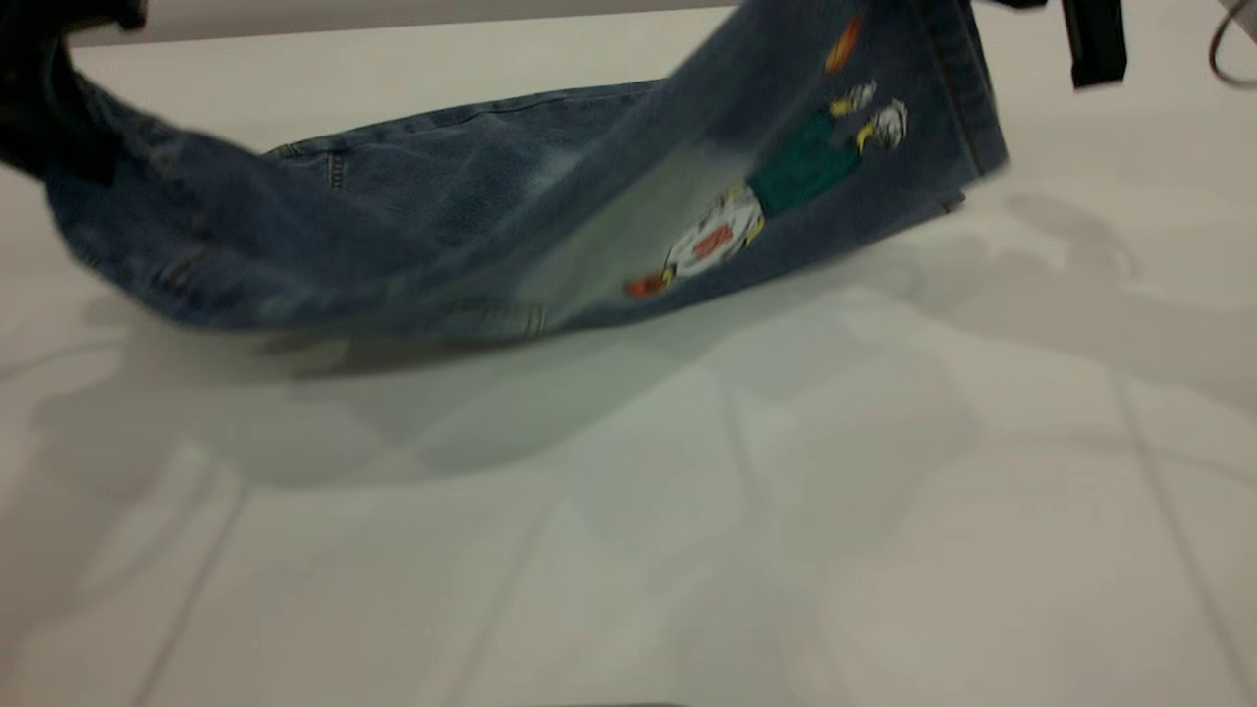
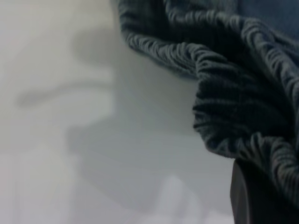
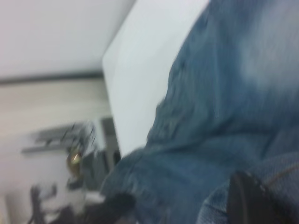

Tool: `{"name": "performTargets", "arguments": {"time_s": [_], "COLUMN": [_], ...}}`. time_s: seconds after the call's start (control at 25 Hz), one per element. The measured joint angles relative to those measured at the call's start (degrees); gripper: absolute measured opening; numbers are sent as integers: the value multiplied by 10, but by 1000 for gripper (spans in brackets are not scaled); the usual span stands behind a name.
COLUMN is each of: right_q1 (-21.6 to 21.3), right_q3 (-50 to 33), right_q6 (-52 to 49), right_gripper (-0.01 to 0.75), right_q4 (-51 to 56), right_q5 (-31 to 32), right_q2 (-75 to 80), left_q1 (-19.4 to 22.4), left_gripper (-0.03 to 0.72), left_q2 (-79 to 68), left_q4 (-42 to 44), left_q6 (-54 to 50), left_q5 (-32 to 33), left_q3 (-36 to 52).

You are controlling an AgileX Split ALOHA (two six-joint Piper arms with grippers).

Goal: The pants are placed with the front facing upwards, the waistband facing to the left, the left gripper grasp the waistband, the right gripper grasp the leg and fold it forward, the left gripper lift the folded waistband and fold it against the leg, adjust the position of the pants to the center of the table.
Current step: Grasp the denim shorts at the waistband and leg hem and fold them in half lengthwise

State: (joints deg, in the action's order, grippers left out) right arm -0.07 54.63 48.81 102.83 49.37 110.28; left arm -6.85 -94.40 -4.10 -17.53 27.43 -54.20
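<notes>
The left gripper [image 1: 54, 108], at ten o'clock, is clamped on the waistband [image 2: 243, 93], raised; the right gripper [image 1: 1092, 44], at one o'clock, grips the leg [image 1: 805, 167], lifted with its cartoon print showing; between them the pants [image 1: 422, 216] sag, their middle hanging clear of the table [image 1: 687, 530].

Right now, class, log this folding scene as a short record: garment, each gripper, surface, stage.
garment: the pants, denim, lifted at both ends, middle sagging toward the table
print: cartoon figure showing on the raised leg
left gripper: at the exterior view's left edge, holding the waistband up
right gripper: at the leg; its grip is not visible
stage: forward fold under way, not laid down
</notes>
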Motion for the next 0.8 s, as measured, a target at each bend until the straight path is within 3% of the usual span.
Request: {"name": "performTargets", "arguments": {"time_s": [0.4,0.8], "right_q1": [0,0], "right_q3": [122,222], "right_q6": [-48,-82], "right_gripper": [33,33], "right_q4": [0,1], "right_q5": [-59,-100], "right_q2": [107,209], "left_q1": [24,24], "left_gripper": [69,69], "left_q2": [-70,-179], "left_q4": [-14,-14], "left_q6": [-168,-317], "left_q5": [-117,-274], "left_q3": [0,0]}}
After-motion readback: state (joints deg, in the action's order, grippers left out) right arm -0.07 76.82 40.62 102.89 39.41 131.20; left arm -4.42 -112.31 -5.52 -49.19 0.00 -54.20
